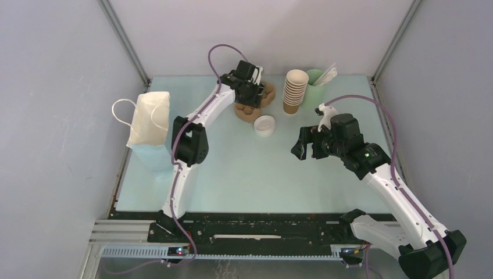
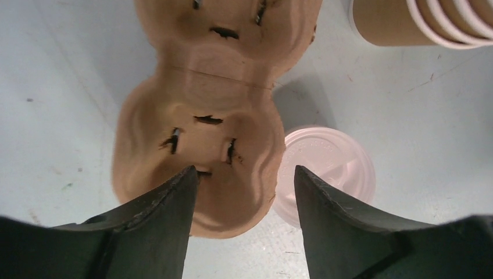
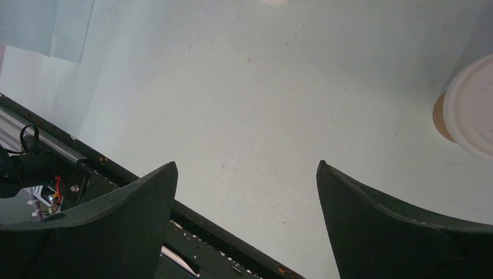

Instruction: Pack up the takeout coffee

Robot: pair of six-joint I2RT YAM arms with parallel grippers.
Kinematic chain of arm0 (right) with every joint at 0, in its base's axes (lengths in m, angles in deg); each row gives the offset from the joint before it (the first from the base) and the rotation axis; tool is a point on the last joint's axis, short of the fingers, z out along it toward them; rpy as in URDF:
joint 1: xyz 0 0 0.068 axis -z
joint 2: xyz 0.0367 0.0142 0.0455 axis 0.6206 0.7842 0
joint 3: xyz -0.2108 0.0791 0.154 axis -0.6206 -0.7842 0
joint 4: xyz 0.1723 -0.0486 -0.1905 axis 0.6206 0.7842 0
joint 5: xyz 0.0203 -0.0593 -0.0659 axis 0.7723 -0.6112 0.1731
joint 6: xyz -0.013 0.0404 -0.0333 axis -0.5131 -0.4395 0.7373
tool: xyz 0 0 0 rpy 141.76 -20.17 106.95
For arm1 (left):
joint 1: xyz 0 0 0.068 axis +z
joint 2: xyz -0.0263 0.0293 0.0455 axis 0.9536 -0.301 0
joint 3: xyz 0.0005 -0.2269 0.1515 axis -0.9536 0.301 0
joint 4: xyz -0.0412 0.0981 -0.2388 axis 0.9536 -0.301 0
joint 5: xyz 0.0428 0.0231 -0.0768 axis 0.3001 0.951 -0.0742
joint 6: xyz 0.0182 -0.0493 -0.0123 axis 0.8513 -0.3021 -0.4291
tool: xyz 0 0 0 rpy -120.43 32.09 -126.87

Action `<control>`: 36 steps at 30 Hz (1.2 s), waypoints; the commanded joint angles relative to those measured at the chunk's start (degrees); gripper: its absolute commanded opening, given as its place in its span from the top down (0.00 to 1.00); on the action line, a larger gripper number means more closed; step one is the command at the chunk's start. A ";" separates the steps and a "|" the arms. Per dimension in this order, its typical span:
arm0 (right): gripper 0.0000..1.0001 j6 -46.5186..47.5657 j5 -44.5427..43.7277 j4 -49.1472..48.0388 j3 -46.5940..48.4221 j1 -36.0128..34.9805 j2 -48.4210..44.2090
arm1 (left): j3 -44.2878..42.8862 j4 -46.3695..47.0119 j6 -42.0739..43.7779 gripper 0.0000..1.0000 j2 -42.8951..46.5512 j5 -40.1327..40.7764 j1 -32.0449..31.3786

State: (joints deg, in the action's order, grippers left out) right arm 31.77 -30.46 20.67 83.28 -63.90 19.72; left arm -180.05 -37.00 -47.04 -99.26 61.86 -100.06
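Observation:
The takeout coffee (image 1: 264,125), a small brown cup with a round white lid, stands on the table just right of a brown pulp cup carrier (image 1: 251,107). In the left wrist view the lid (image 2: 331,168) sits beside the carrier (image 2: 215,116). My left gripper (image 1: 250,97) hovers over the carrier's near cup well, open and empty (image 2: 244,174). My right gripper (image 1: 299,150) is open and empty above bare table, right of the coffee. The lid shows at the right edge of the right wrist view (image 3: 474,110).
A white paper bag (image 1: 148,125) with handles stands at the left edge. A tall stack of lidless brown cups (image 1: 295,90) and a pale green cup of sticks (image 1: 317,78) stand at the back. The black front rail (image 3: 87,168) lies below my right gripper.

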 commanded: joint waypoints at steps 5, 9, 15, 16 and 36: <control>0.02 1.08 -0.17 -1.12 0.18 -0.44 -0.33 | -4.28 -1.13 -1.04 0.33 -3.94 -4.05 -0.73; 0.02 1.10 -0.17 -1.08 0.18 -0.39 -0.23 | -4.85 -1.38 -1.09 0.40 -4.76 -3.77 -0.73; 0.02 1.08 0.00 -1.17 0.18 -0.48 -0.26 | -4.83 -1.47 -1.21 0.44 -4.03 -5.59 -0.41; 0.02 1.07 -0.01 -1.18 0.18 -0.43 -0.16 | -4.83 -1.41 -1.36 0.44 -3.84 -6.47 -0.26; 0.02 1.10 -0.02 -1.07 0.15 -0.56 -0.25 | -4.48 -0.29 -4.56 0.62 -2.79 -15.58 1.90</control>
State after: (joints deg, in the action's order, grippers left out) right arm 31.80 -30.46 20.67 83.28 -64.01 19.72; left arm -180.86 -38.24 -49.83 -104.31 50.30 -98.59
